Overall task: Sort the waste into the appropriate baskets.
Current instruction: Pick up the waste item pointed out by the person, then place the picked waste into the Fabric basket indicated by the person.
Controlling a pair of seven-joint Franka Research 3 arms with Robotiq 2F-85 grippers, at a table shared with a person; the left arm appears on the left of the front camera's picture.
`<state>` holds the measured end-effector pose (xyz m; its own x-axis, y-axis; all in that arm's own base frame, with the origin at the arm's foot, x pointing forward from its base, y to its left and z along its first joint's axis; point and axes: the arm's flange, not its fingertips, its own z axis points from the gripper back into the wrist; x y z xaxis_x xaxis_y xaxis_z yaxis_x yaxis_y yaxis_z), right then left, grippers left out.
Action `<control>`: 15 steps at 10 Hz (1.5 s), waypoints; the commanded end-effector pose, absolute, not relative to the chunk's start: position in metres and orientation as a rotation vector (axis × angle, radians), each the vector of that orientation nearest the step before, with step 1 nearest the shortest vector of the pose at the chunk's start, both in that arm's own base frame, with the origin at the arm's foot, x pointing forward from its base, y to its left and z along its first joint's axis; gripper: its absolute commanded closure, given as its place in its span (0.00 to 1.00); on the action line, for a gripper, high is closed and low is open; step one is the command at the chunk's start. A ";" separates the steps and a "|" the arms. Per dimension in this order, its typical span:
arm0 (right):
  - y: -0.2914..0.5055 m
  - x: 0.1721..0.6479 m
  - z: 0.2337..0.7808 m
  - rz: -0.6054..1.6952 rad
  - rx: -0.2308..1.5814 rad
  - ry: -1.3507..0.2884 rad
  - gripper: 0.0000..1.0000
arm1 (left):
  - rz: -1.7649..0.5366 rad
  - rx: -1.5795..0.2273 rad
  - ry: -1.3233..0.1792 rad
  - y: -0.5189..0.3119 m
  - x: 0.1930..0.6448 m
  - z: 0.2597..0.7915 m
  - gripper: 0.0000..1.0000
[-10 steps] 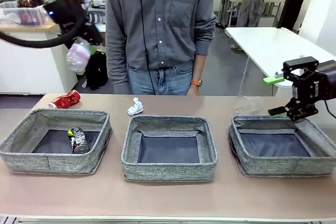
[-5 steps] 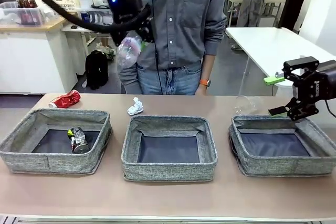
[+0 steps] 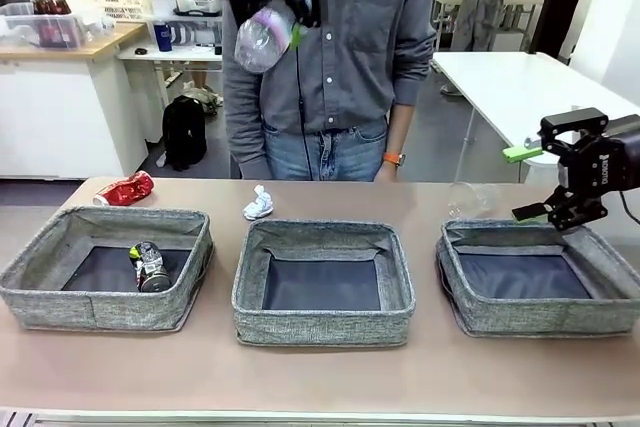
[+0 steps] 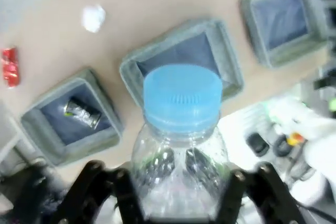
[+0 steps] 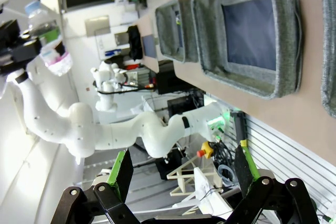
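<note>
Front view: clear plastic bottle (image 3: pixel 262 39) hangs high over the table (image 3: pixel 320 377), in front of the person (image 3: pixel 350 67), roughly above the far side of the middle basket (image 3: pixel 320 329). It is pinched in the left gripper (image 3: pixel 285 22), whose jaws are narrow around the bottle body. In the left wrist view the bottle's long axis runs across the fingers (image 4: pixel 126 192), with the blue cap (image 4: pixel 181 95) toward the wrist camera and the table beyond it. From the front it looks tilted, but the cap end is hard to make out.

The tabletop is plain tan, with three grey woven baskets in a row. The left basket (image 3: pixel 60 297) holds the dark drink can (image 3: pixel 148 267), lying on its side. The middle basket and right basket (image 3: pixel 480 322) show bare dark bottoms. The dented red can (image 3: pixel 125 189) lies behind the left basket. The white paper wad (image 3: pixel 258 204) lies behind the middle one. The clear plastic cup (image 3: pixel 470 199) lies behind the right one. Behind is a lab room with white counters, shelves and a white side table (image 3: pixel 520 77) at back right.

The right gripper (image 3: pixel 528 184) has its jaws spread wide and holds nothing. It hangs over the right basket's far corner, near the cup and well apart from the bottle.
</note>
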<state>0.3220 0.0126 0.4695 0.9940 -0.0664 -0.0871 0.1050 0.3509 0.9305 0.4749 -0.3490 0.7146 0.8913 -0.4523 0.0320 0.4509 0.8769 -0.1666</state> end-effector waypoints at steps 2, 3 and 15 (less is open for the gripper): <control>0.013 0.322 0.475 -0.125 1.220 0.046 0.00 | -0.425 -0.121 0.021 -0.388 0.507 0.776 0.85; 0.013 0.322 0.475 -0.125 1.220 0.046 0.00 | -0.430 -0.175 0.033 -0.386 0.509 0.781 0.85; 0.013 0.322 0.475 -0.125 1.220 0.046 0.00 | -0.464 -0.153 0.028 -0.364 0.470 0.731 0.85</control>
